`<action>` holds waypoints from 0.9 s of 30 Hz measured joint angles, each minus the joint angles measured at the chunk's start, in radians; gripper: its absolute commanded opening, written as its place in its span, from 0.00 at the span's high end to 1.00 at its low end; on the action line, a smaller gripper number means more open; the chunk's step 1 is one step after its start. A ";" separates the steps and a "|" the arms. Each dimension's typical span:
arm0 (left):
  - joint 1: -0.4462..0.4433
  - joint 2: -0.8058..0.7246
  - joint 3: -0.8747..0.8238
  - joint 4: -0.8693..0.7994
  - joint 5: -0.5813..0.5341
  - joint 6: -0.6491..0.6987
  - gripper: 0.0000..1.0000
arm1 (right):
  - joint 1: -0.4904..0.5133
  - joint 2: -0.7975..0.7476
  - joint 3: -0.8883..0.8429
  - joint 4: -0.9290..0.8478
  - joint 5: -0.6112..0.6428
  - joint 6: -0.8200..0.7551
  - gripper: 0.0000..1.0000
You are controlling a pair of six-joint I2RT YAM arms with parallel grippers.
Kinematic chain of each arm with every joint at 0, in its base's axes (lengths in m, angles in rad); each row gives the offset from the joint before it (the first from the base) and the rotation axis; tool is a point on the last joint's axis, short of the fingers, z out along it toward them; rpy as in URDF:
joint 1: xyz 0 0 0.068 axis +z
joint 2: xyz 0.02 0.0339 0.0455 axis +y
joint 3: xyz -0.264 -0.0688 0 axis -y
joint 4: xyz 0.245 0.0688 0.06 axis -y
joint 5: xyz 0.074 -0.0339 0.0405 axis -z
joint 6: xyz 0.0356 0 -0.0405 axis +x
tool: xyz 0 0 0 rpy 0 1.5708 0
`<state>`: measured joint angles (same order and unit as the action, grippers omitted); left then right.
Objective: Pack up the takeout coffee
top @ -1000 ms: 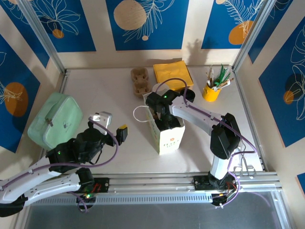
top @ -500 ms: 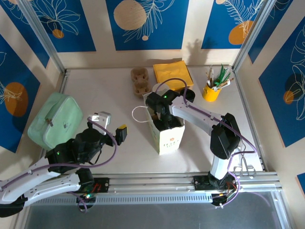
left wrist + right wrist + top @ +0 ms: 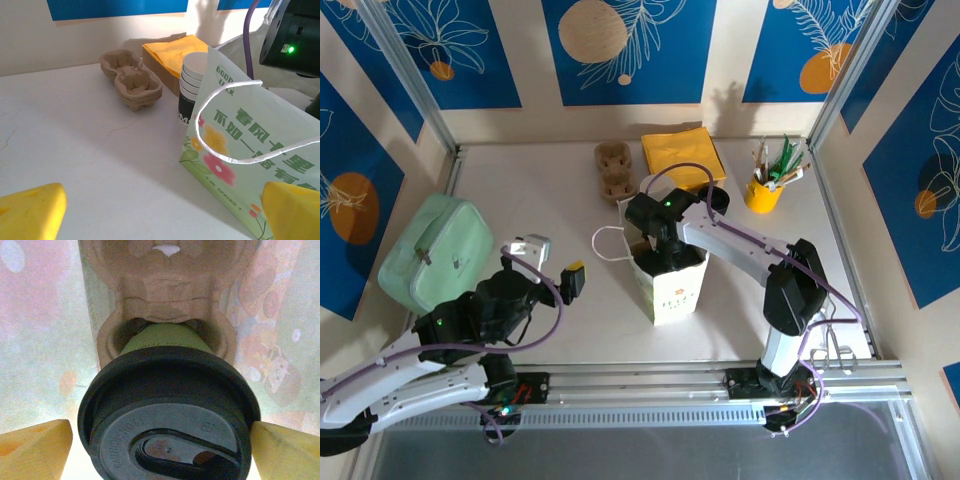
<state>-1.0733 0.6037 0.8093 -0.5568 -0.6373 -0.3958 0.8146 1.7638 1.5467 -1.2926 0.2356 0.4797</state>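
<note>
The takeout coffee (image 3: 167, 410), a pale cup under a black lid, sits in a brown cardboard holder (image 3: 170, 295) inside the flowered paper bag (image 3: 675, 290). My right gripper (image 3: 160, 450) reaches down into the bag (image 3: 45, 340) from above. It is open, with its yellow fingertips (image 3: 32, 450) standing either side of the lid and a thin gap on the left. The left gripper (image 3: 548, 258) hovers open over the table to the left of the bag (image 3: 250, 150), with nothing between its yellow fingertips (image 3: 30, 212).
A stack of lidless white cups (image 3: 192, 80) stands just behind the bag. Cardboard cup carriers (image 3: 613, 170), yellow napkins (image 3: 682, 155) and a yellow pot of utensils (image 3: 763, 190) line the back. A mint-green lunch bag (image 3: 432, 250) lies at the left.
My right gripper's jaws have spread apart and come off the lid inside the bag. The left arm has barely shifted.
</note>
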 measured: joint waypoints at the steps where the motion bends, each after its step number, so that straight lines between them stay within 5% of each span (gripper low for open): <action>1: 0.000 0.000 0.000 -0.002 0.000 0.000 0.01 | 0.000 -0.002 0.000 0.000 0.000 0.000 0.05; 27: 0.000 0.000 0.000 -0.006 0.000 0.000 0.01 | 0.002 -0.015 0.025 -0.019 0.019 0.015 0.01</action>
<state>-1.0733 0.6037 0.8093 -0.5625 -0.6376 -0.3954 0.8169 1.7489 1.5715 -1.3117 0.2546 0.4950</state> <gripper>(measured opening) 0.994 0.991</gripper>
